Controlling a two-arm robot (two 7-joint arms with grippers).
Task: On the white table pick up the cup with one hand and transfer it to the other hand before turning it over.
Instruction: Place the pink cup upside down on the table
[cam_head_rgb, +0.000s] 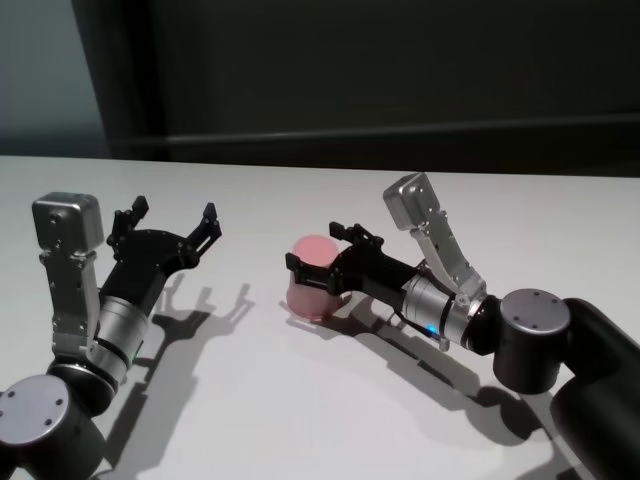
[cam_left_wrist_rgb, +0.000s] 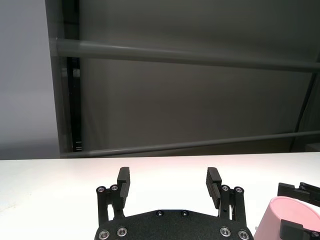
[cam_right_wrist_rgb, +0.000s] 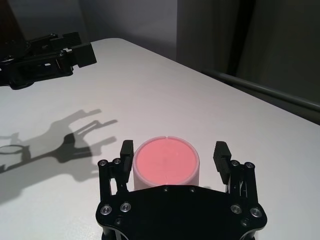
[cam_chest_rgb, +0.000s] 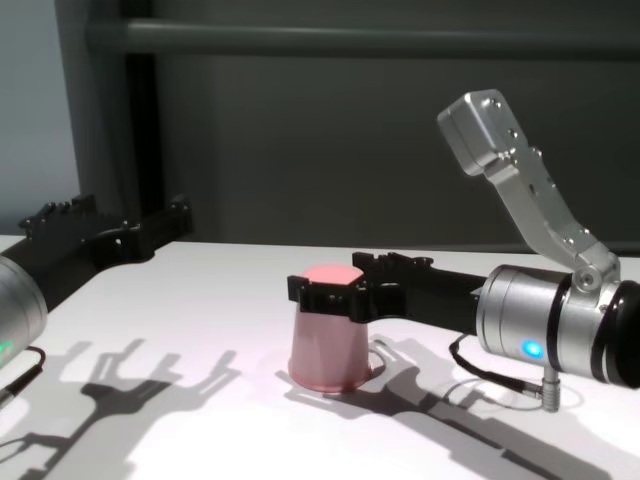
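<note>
overall light: we see a brightly lit white table (cam_head_rgb: 330, 420) under a dim, dark backdrop.
light source: shadows fall toward the near edge, so we judge the light comes from above and behind the scene.
shadows by left gripper (cam_head_rgb: 170, 228): crisp finger-shaped shadows lie on the table just below and beside it.
shadows by right gripper (cam_right_wrist_rgb: 174, 155): a long arm shadow trails behind it in the head view.
cup (cam_chest_rgb: 328, 330): we see its top glow washed-out pink, and a soft shadow hugs its foot.
glare: the tabletop nearly blows out near the chest view's lower edge.
focus: we find edges slightly soft throughout; the backdrop lacks detail.
</note>
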